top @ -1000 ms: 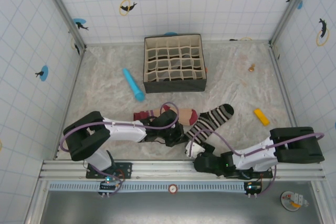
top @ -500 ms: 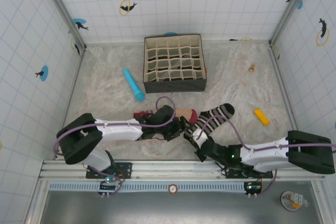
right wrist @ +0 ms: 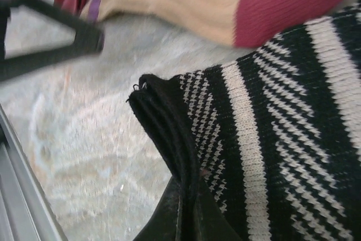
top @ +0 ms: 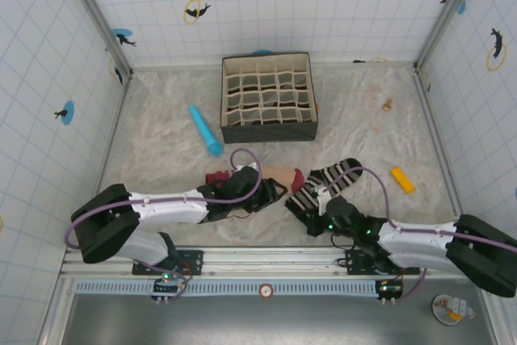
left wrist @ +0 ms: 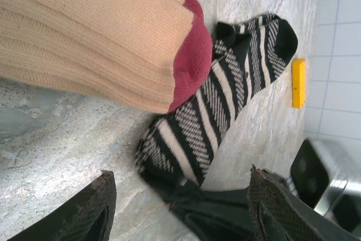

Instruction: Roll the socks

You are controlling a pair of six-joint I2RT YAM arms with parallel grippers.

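Observation:
The peach sock [top: 273, 174] lies flat near the front, its maroon toe [left wrist: 192, 60] touching the black-and-white striped sock [top: 333, 180]. The striped sock runs diagonally to the right of it. My right gripper [right wrist: 189, 189] is shut on the striped sock's black cuff edge [right wrist: 163, 122], pinching the folded fabric at the sock's lower end. In the top view the right gripper [top: 307, 206] sits at that end. My left gripper [left wrist: 179, 176] is open just above the table, its fingers [left wrist: 84, 213] spread near that cuff, beside the peach sock.
A divided fabric organizer box [top: 268, 96] stands at the back centre. A blue cylinder [top: 205, 129] lies to its left. A yellow block [top: 401, 179] rests to the right of the striped sock, with a small tan object [top: 388, 104] farther back. The metal rail [top: 266, 258] borders the near edge.
My right gripper shifted a little at the striped sock's cuff and tightened on it. My left gripper slid a little away, toward the peach sock's toe.

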